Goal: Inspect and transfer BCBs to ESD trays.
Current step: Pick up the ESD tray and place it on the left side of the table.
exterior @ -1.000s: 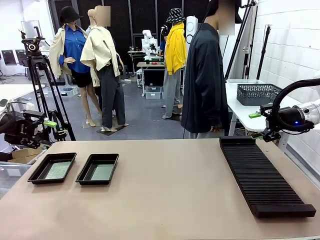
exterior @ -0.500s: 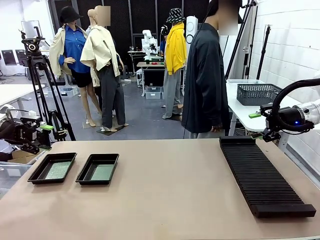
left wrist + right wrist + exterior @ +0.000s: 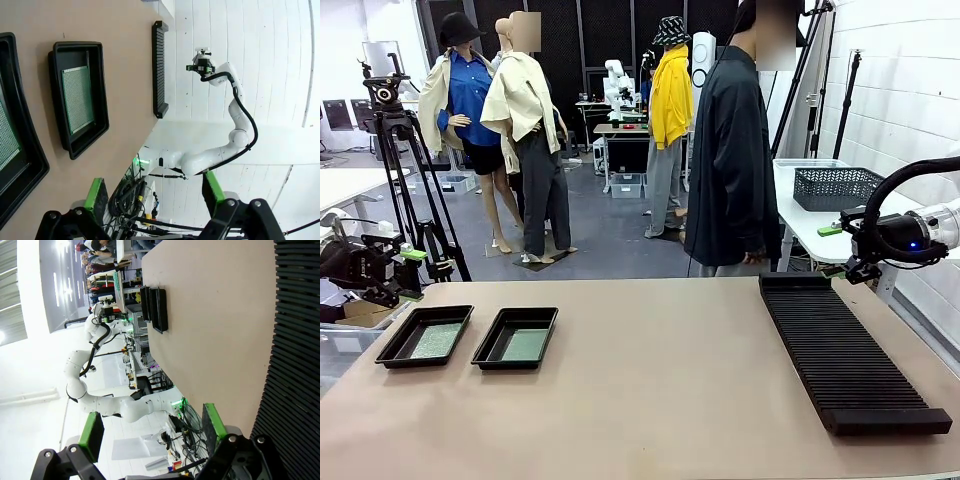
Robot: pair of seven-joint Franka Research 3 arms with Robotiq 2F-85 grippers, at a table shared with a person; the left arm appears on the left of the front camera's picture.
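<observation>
Two shallow black rectangular plastic ESD trays [image 3: 425, 336] [image 3: 516, 337] are sitting side by side on the tan tabletop [image 3: 660, 400], each holding a thin flat green circuit board [image 3: 436, 340] [image 3: 525, 345]. Left end effector [image 3: 408, 262] and right end effector [image 3: 837, 250] are hanging off the edges, jaws spread, empty. Long black ribbed rack [image 3: 850, 350] is lying right.

Left tray [image 3: 15, 165] cropped by left wrist view's edge; board detail perhaps too fine.
</observation>
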